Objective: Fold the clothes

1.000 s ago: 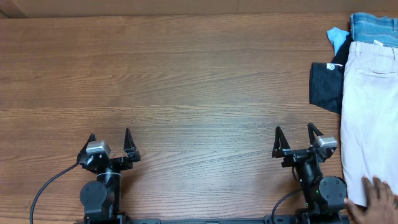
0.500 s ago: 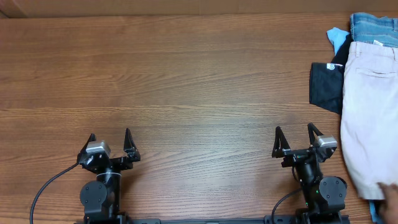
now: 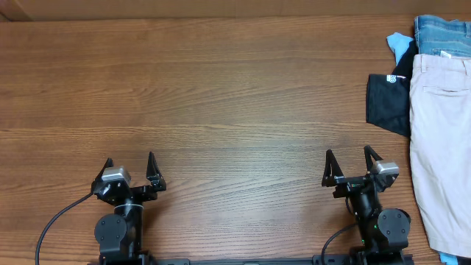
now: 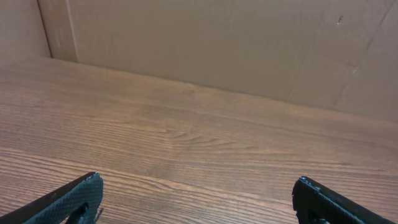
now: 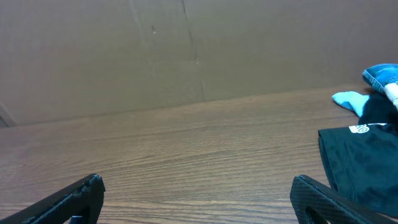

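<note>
Evidently no fold is begun: the left gripper [image 3: 130, 158] and right gripper [image 3: 347, 152] sit at the near edge, jaws spread and empty. The next move calls for reaching the clothes [image 3: 441, 147], a plain beige garment lying flat at the table's [image 3: 221, 96] right edge, overlapping a black shirt [image 3: 386, 103].

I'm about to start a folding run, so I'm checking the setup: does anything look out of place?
Yes: the beige garment lies at the far right of the table, overlapping the black shirt and jeans and running out of view.
</note>
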